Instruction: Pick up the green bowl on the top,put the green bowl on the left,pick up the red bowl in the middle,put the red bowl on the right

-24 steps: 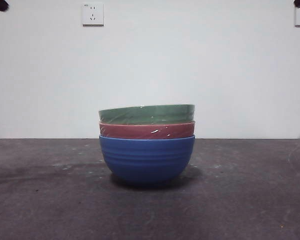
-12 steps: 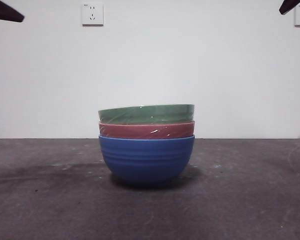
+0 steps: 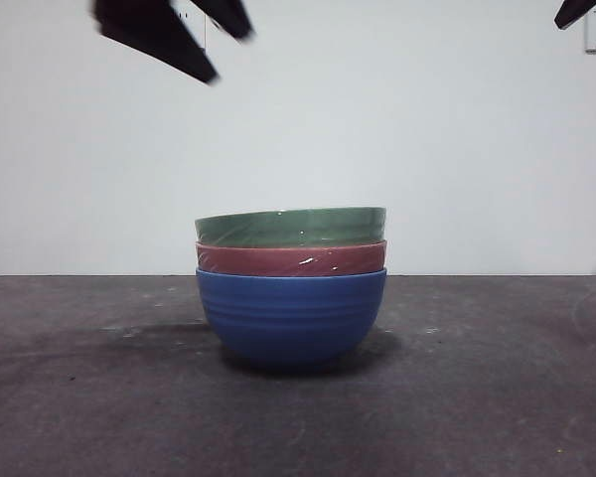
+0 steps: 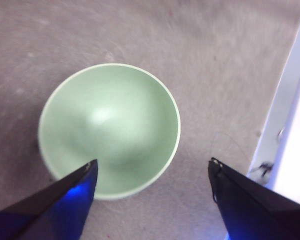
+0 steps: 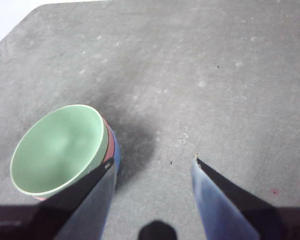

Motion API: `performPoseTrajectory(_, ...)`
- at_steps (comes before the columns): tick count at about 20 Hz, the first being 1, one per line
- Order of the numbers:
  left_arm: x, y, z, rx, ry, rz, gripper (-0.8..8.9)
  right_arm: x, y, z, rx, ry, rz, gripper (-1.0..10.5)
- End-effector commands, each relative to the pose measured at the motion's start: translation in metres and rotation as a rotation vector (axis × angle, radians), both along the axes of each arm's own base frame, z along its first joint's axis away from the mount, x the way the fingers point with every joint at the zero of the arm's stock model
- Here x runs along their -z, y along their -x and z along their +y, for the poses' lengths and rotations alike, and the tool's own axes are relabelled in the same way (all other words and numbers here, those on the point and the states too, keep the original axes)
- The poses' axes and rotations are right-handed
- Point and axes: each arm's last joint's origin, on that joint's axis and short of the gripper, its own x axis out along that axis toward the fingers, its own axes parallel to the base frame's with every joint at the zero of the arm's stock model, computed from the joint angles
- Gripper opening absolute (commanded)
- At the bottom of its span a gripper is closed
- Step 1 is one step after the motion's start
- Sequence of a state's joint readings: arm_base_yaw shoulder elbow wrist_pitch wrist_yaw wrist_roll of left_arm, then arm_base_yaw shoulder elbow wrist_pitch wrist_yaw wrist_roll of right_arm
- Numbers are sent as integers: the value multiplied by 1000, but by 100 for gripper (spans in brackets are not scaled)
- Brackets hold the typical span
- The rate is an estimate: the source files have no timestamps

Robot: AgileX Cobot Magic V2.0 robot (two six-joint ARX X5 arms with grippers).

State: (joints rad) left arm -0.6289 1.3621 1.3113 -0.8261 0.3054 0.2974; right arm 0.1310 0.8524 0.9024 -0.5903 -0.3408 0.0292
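Since half a second ago my left tool (image 3: 214, 45) has swung in from the upper left, jaws wide, above the green bowl (image 3: 291, 227) atop the stack.

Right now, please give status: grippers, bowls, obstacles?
Left gripper open, above green bowl. Right gripper open, waiting aside. Green on red bowl, on blue bowl. No obstacle seen.

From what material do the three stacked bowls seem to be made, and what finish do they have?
The sage-green round top bowl, the dusty pinkish-red ribbed bowl under it and the blue ribbed bottom bowl look like glazed ceramic or hard plastic; the pictures cannot settle which. Signs: smooth semi-gloss sides with soft highlights, faint horizontal ribs, small white marks.
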Motion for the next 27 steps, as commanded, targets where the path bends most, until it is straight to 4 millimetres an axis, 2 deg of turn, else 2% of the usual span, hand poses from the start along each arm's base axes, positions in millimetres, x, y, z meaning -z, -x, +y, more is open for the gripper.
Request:
performPoseTrajectory(1,19,-4,-26,99,-101,-11,371,-1,0,0,-4,0,-6,252)
performPoseTrajectory(5,50,-9,-54,182,-193,35,371,-1,0,0,-4,0,-6,252)
performPoseTrajectory(9,72,-17,-68,222,-232,58,371,-1,0,0,-3,0,-6,252)
performPoseTrajectory(11,75,-19,-70,225,-229,57,366,-1,0,0,-3,0,-6,252)
performPoseTrajectory(12,75,-19,-71,226,-227,54,325,-1,0,0,-3,0,-6,252)
performPoseTrajectory(14,76,-19,-71,237,-232,50,172,-1,0,0,-3,0,-5,252)
performPoseTrajectory(18,85,-21,-73,269,-264,67,155,-1,0,0,-3,0,-5,252)
performPoseTrajectory(21,85,-21,-74,278,-264,58,150,-1,0,0,-3,1,-4,252)
performPoseTrajectory(22,85,-20,-75,280,-263,55,116,-1,0,0,-3,1,-4,252)
performPoseTrajectory(24,85,-20,-74,279,-264,55,-16,-1,0,0,-2,2,-5,252)
performPoseTrajectory(27,82,-20,-74,278,-261,50,-9,-1,0,0,-1,2,-5,252)
